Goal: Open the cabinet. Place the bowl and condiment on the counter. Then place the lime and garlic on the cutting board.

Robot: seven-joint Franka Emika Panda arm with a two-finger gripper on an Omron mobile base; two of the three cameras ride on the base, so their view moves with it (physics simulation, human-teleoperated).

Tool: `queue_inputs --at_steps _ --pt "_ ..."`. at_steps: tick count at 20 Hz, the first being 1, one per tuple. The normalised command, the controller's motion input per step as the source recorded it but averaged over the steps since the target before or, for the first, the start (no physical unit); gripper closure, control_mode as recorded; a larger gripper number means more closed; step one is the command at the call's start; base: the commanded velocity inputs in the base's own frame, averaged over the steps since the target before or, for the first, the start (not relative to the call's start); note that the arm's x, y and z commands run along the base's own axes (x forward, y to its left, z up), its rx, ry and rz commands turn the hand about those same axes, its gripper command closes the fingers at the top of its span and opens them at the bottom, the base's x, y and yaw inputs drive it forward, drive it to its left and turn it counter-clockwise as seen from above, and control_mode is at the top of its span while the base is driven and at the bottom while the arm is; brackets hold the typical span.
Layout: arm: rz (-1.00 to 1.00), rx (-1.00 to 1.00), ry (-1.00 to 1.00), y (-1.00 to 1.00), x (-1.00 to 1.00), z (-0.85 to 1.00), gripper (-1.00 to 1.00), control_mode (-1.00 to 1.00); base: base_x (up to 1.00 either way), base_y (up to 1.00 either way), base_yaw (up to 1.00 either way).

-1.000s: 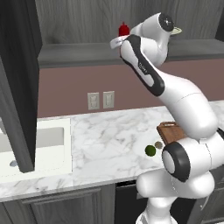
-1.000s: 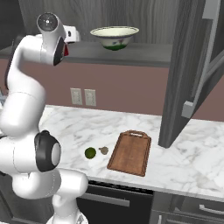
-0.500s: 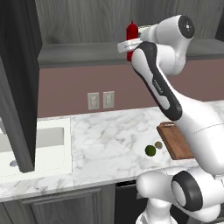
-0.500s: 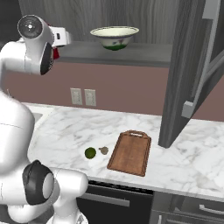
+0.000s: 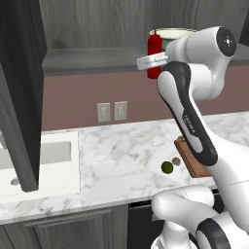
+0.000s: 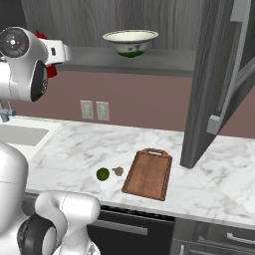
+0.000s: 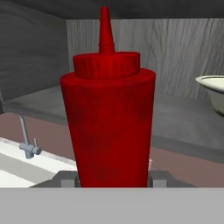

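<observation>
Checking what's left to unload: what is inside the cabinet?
On the cabinet shelf sits the bowl; the condiment is held upright in the gripper, off the shelf. The bowl's inside is hidden.

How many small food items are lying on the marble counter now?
2: the lime and the garlic lie side by side on the counter, just left of the cutting board. Others may be hidden behind the arm.

Red condiment (image 7: pixel 107 127) upright between the fingers (image 7: pixel 67 180), bowl (image 7: pixel 213 89) beside.
</observation>
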Motion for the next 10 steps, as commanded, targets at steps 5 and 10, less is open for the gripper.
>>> queue_inputs --at_steps 5,10 --pt "0.0 0.0 0.11 0.0 -0.09 -0.24 1.0 -1.0 0.0 0.0 0.0" --pt "0.0 0.0 0.13 0.0 0.0 -0.24 1.0 -1.0 0.0 0.0 0.0"
